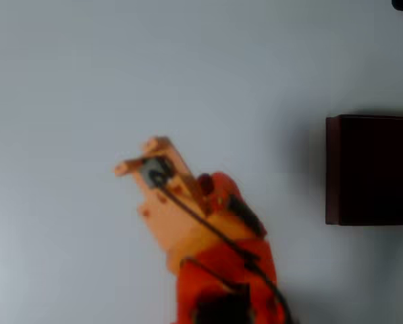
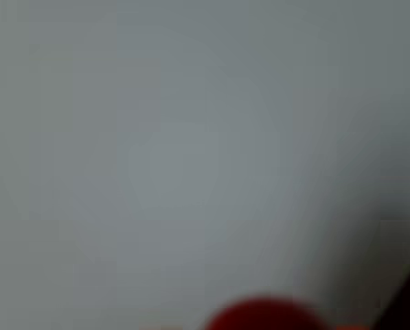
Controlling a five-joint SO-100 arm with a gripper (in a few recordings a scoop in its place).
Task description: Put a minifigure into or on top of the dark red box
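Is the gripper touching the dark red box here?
Apart. The overhead view shows the gripper left of centre and the dark red box at the right edge, with a wide stretch of bare table between them.

Orange arm — end effector (image 1: 139, 156) (parted)

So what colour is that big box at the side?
Dark red walls with a near-black inside; the dark red box shows best in the overhead view.

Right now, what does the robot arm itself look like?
The arm is orange, deeper red-orange near its base and paler peach toward the gripper. A small dark grey block sits behind the gripper, and a black cable runs back along the arm from it.
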